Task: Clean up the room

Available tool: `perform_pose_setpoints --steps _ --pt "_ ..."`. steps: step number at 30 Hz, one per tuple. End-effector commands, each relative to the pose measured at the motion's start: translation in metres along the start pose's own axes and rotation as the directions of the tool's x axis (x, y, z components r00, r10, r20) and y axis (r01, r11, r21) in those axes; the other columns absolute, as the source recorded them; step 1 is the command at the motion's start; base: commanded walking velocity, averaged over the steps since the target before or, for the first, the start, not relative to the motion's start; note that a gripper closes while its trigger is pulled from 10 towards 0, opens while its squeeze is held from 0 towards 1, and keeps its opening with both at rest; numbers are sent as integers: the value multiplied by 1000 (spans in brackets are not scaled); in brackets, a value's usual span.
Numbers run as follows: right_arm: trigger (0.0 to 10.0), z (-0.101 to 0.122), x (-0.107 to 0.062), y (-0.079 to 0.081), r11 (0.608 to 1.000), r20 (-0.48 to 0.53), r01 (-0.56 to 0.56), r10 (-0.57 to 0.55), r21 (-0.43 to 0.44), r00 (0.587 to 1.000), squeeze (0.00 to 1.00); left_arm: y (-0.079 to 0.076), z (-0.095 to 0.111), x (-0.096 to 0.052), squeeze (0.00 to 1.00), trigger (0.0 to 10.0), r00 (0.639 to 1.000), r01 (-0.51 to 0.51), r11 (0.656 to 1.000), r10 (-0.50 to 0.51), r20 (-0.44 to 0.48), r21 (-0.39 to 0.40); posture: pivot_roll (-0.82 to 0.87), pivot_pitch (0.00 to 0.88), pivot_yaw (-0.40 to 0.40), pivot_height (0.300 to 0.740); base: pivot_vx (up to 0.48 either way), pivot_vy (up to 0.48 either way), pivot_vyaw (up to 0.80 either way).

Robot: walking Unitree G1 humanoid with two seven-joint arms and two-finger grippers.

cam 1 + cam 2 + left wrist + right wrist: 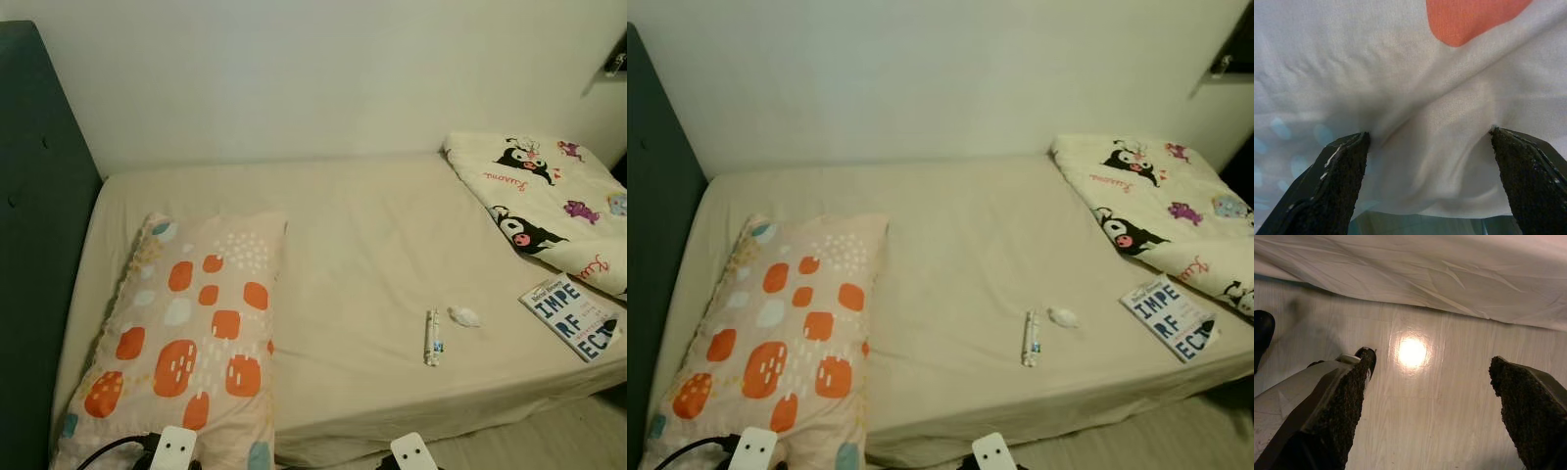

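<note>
A bed with a beige sheet lies before me. On it near the front edge are a small white tube, a crumpled white tissue beside it, and a book at the right edge. A pillow with orange and white spots lies at the left. My left gripper is open, its fingers spread just above the pillow's fabric. My right gripper is open over the pale wooden floor beside the bed's hanging sheet.
A folded cartoon-print blanket lies at the bed's far right. A dark headboard stands on the left, a pale wall behind. Floor shows at the lower right, along the bed's front edge. A dark object sits on the floor near the right gripper.
</note>
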State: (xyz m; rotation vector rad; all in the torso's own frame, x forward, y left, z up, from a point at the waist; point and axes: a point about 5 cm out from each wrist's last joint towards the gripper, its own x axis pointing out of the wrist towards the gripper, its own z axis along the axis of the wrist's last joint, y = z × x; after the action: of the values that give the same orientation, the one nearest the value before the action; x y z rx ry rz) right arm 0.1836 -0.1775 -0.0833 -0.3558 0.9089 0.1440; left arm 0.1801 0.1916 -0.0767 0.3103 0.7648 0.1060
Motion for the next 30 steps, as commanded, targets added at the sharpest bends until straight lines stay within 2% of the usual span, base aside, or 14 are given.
perform_pose_setpoints --steps 1,14,30 --pt "10000 -4 -1 0 1000 -14 -4 4 0 1000 0 -1 -9 -3 0 10000 1000 2 1000 -1 -26 11 39 0 -21 740 0 0 0" --pt "10000 -4 -1 -3 1000 -18 0 0 -23 1000 0 -3 -11 -4 0 10000 999 6 1000 -6 -31 13 40 0 -27 740 0 0 0" --pt "10000 -4 -1 3 999 -21 -18 17 -42 1000 0 -1 -12 -5 0 10000 999 6 1000 -5 -33 14 47 0 -28 740 0 0 0"
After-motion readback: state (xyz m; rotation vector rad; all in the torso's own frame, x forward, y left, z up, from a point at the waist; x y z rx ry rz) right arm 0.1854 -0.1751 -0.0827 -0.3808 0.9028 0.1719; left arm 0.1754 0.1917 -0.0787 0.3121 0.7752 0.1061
